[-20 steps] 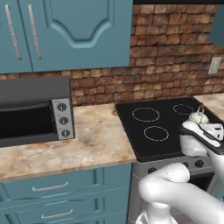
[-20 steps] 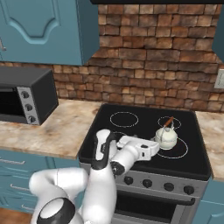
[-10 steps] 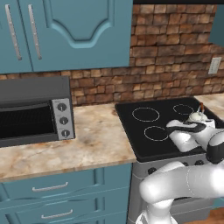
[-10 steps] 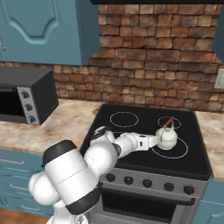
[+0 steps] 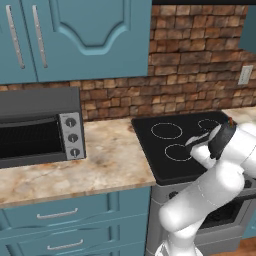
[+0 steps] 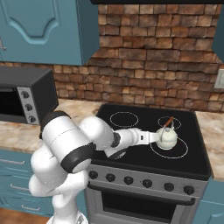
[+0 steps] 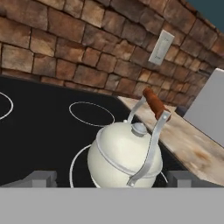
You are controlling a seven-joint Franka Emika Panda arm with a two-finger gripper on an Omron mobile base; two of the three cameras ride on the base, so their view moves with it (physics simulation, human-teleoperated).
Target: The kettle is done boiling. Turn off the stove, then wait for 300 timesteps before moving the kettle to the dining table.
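kettle (image 6: 167,137) on stove's (image 6: 131,151) front right burner, toaster oven (image 5: 40,127) left

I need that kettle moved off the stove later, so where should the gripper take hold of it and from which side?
Probably by the kettle's arched handle: it stands upright, clear above the lid, and is thin enough for the open gripper. Come level from the side the hand already faces, raised to the brown grip, since the round body looks wide and offers no flat faces.

On the stove (image 6: 131,151), bare black glass lies left of the kettle (image 6: 167,138) at frame centre. The brick wall (image 6: 166,57) closes the top, and the stove glass reaches the far left.
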